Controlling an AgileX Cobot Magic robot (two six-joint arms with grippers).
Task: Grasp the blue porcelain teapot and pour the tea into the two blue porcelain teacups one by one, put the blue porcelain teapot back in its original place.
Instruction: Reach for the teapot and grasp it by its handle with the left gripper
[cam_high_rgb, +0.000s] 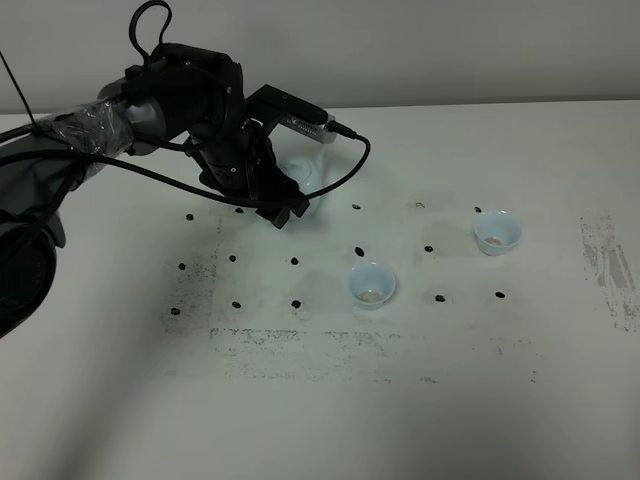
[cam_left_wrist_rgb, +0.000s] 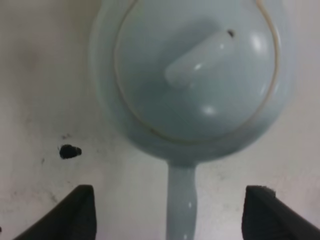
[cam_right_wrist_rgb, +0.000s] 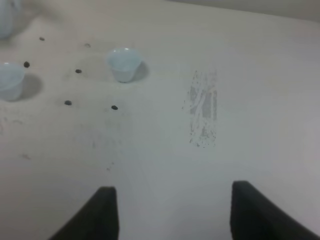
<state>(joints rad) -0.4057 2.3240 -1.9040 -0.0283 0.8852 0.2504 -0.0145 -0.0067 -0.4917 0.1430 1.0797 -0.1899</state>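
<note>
While my left claw (cam_left_wrist_rgb: 170, 190) hung over the blue porcelain teapot (cam_left_wrist_rgb: 195, 85), its jaws stood wide, one dark fingertip (cam_left_wrist_rgb: 75, 210) on either side of a narrow pale-blue part of the pot (cam_left_wrist_rgb: 181, 205). I could not tell whether that part was handle or spout, and neither finger touched it. The pot sat upright on the white surface (cam_high_rgb: 400, 400) with its lid on and the lid's knob (cam_left_wrist_rgb: 200, 60) turned up toward my wrist camera. A small black mark (cam_left_wrist_rgb: 70, 151) lay on the surface just beside the pot's body. Seen from the high camera, my left arm covered much of the pot, which stood near 12 o'clock of the middle of the surface. The two blue porcelain teacups stood upright and well apart from it. The nearer teacup (cam_high_rgb: 372, 285) was at about 4 o'clock from the pot, and the farther teacup (cam_high_rgb: 497, 232) at about 2 o'clock from the nearer one. A small tan spot showed in the bottom of each. Black dots were scattered around them, and a scuffed grey patch (cam_high_rgb: 608, 268) lay at 3 o'clock, beyond the farther cup. My right claw (cam_right_wrist_rgb: 172, 192) hovered above bare surface with its jaws parted and nothing between them.
</note>
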